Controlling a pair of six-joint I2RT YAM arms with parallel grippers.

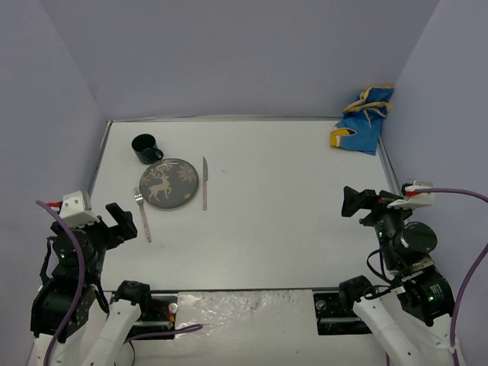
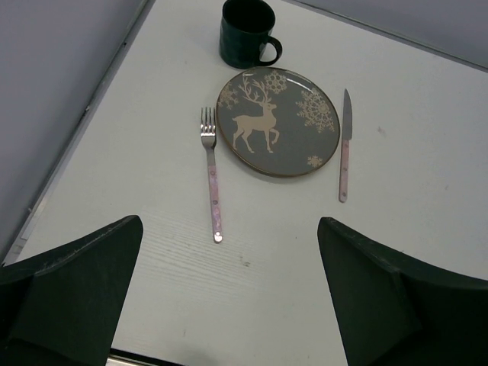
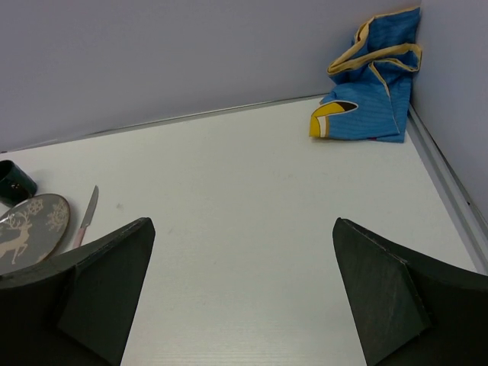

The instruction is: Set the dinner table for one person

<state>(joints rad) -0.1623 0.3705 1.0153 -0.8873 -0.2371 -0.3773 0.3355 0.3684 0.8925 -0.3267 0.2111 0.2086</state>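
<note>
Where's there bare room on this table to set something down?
The dinner table is bare from the knife across to the blue cloth in the far right corner, and along the near edge. Crowded far left: mug, plate, fork, knife.

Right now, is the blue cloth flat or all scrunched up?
Scrunched up: the blue cloth lies crumpled in a heap in the far right corner, not spread flat.

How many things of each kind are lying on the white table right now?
Mug: 1
Plate: 1
Fork: 1
Knife: 1
Blue cloth: 1
Total on the table: 5
</note>
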